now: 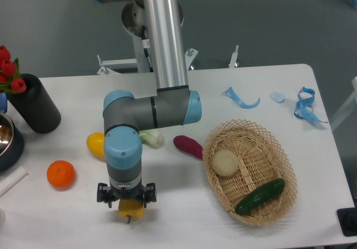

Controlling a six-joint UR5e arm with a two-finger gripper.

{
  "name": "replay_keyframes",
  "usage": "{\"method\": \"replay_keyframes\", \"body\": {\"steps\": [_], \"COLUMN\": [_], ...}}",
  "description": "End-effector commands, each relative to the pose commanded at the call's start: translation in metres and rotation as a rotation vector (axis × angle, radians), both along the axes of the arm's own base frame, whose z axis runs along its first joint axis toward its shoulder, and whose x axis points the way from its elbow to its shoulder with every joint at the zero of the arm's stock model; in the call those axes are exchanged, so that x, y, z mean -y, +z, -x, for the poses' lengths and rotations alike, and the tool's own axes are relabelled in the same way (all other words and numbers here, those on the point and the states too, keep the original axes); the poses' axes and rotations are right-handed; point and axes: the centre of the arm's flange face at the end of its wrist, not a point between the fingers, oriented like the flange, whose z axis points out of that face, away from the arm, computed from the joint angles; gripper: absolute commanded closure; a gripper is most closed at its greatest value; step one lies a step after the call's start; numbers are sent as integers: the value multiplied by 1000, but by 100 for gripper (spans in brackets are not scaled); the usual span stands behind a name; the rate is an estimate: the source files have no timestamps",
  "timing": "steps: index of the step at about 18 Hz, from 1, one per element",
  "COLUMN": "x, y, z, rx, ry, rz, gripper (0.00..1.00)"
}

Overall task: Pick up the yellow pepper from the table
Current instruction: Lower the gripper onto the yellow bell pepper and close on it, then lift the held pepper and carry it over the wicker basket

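Observation:
The yellow pepper lies on the white table near its front edge, left of centre. Only its lower part and a short green stem show. My gripper points straight down right over it, and the wrist hides the pepper's top. The black finger links spread out on both sides of the pepper, so the jaws look open around it. The fingertips themselves are hidden.
A smooth yellow fruit and a pale green vegetable lie just behind the arm. An orange sits to the left and a purple vegetable to the right. A wicker basket holds an onion and a cucumber. A black vase stands far left.

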Motion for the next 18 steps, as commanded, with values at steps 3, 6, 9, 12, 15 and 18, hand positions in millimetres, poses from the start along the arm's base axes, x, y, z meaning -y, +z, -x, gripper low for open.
{"method": "replay_keyframes", "body": {"steps": [3, 6, 9, 12, 15, 18], "x": [0, 3, 4, 4, 4, 7], "y": [-4, -6, -7, 0, 10, 23], "z": [0, 3, 3, 5, 7, 10], "rx": [-5, -35, -44, -52, -59, -71], "ry": [0, 2, 2, 0, 1, 5], "rz": [11, 34, 42, 32, 20, 6], "gripper": [0, 1, 36, 54, 72, 74]}}
